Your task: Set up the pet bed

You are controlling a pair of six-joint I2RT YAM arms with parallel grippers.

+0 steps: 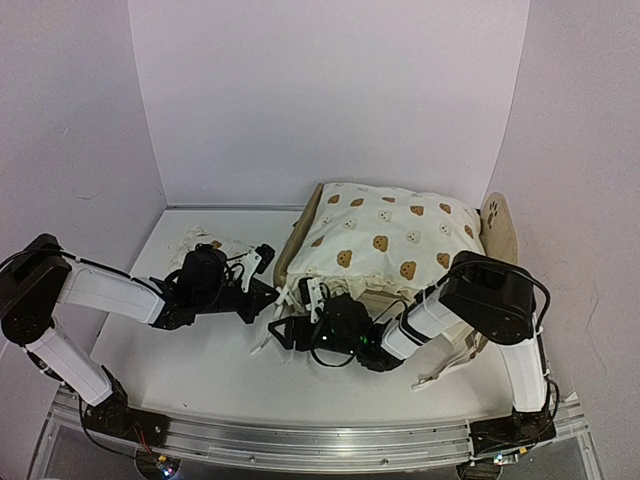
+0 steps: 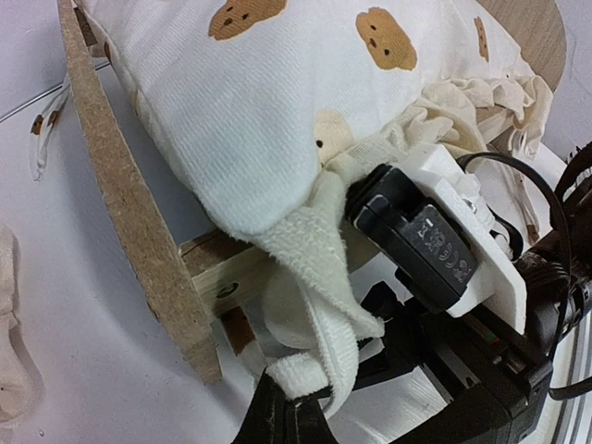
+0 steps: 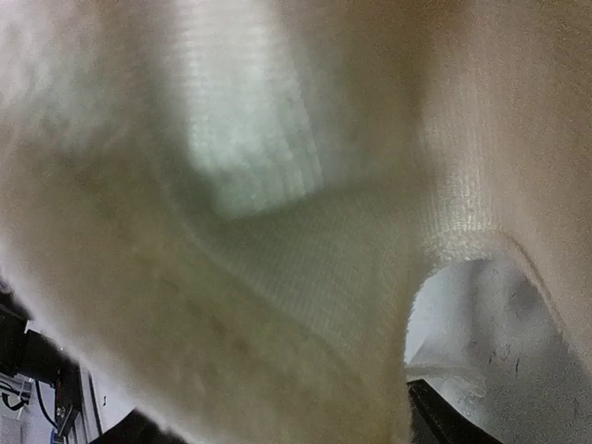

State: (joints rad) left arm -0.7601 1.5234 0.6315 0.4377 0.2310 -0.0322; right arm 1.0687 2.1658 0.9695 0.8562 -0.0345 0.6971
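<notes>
The pet bed stands at the right of the table, its rounded headboard point(image 1: 497, 226) with the paw cutout at the far right and its wooden footboard point(image 2: 129, 203) facing my left arm. The bear-print cushion point(image 1: 385, 235) lies on it and hides the base. My left gripper point(image 2: 291, 400) is shut on a cream cushion tie point(image 2: 324, 305) at the bed's near-left corner. My right gripper point(image 1: 295, 330) sits just beside that corner. In the right wrist view cream cloth point(image 3: 277, 231) covers almost everything. Its dark fingers point(image 3: 444, 421) show only at the bottom corners, wide apart.
A small bear-print pillow point(image 1: 205, 241) lies on the table behind my left arm. White walls close in the back and both sides. The right arm's wrist camera point(image 2: 416, 242) sits very close to my left gripper, and the two arms nearly touch.
</notes>
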